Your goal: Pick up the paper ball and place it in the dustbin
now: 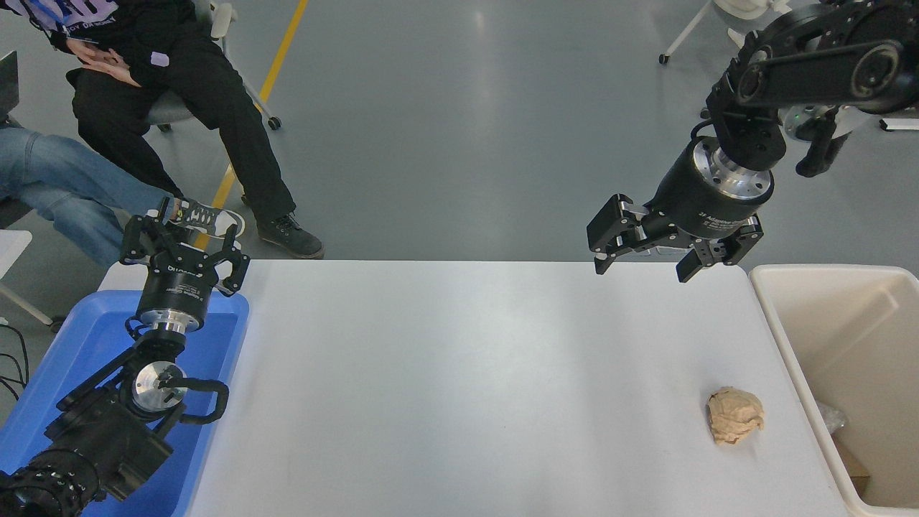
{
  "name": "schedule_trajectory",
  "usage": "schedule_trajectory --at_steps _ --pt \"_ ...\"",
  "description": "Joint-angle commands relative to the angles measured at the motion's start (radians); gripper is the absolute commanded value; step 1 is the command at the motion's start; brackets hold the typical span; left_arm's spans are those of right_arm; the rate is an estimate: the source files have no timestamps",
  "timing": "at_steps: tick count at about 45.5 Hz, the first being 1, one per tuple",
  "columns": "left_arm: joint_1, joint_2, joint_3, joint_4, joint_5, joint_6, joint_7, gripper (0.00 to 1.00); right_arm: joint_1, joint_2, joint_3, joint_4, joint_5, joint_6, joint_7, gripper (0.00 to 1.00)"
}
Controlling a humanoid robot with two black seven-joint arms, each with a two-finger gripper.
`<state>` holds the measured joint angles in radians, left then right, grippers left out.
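White table (459,359), right end effector (639,264) wide apart, empty, above far edge, paper ball (734,415) well apart.

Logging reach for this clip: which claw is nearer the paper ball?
Right. The right claw hangs above the table's far edge, beyond the paper ball; the left claw is parked far across, over the blue tray.

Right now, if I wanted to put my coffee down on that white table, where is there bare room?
Nearly all of the table is bare, from the blue tray at its left edge across to the paper ball. Only the right side is busier: the ball lies close to the bin.
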<state>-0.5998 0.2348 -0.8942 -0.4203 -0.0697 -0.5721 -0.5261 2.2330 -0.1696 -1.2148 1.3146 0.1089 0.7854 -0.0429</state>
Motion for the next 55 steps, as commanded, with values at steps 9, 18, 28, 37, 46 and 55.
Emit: schedule_trajectory --at_steps 9,18,28,37,46,55 --pt "0.0 0.0 0.0 0.0 0.001 0.0 0.0 0.99 0.001 -0.028 -0.003 0.0 0.0 0.0 0.0 1.0" --pt "0.0 0.0 0.0 0.0 0.001 0.0 0.0 0.99 -0.001 -0.033 -0.011 0.0 0.0 0.0 0.0 1.0" --pt "0.0 0.0 0.0 0.0 0.001 0.0 0.0 0.99 -0.009 -0.048 -0.003 -0.002 0.008 0.0 0.0 1.0" --pt "0.0 0.0 0.0 0.0 -0.001 0.0 0.0 0.99 -0.029 -0.071 -0.022 -0.005 0.003 0.0 0.0 1.0" --pt "0.0 0.0 0.0 0.0 0.001 0.0 0.0 0.99 -0.153 -0.076 -0.109 -0.028 -0.015 0.0 -0.002 1.0" --pt "0.0 0.0 0.0 0.0 0.001 0.0 0.0 0.99 -0.266 -0.146 -0.161 -0.026 -0.07 -0.251 -0.003 1.0"
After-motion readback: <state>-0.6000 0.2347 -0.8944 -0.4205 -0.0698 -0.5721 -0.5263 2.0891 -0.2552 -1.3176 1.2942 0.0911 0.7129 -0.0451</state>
